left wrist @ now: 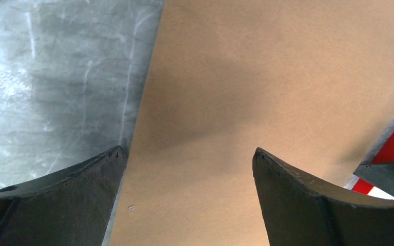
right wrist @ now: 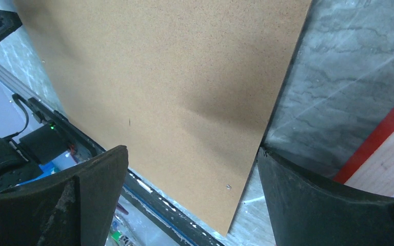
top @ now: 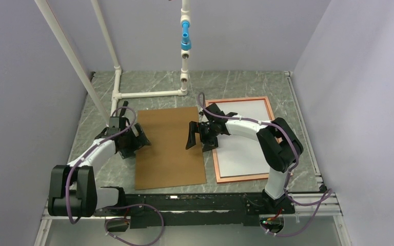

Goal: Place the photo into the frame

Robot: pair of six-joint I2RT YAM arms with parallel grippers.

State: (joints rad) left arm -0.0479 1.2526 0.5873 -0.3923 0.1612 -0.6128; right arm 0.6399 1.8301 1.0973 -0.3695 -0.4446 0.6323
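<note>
**Q:** Where do the photo and the frame lie?

**A:** The photo [top: 242, 156], white face up, lies flat inside the red-orange border of the frame [top: 240, 178]. The frame rests on the right half of the marbled surface [top: 225, 84]. A brown backing board [top: 169, 154] lies flat just beside it on the left, with a narrow strip of surface between them.

**Q:** How are the arms posed?

**A:** The right arm has its elbow raised near the frame's right edge and reaches leftward across the frame's far left corner. The right pincer [top: 198, 139] points down, jaws wide and holding nothing, with one finger above the board's right edge and the other above the strip. The left arm is folded at the near left and extends forward and rightward. The left pincer [top: 139, 139], likewise wide and holding nothing, straddles the board's left edge. Whether either pincer touches the board cannot be told.
</note>
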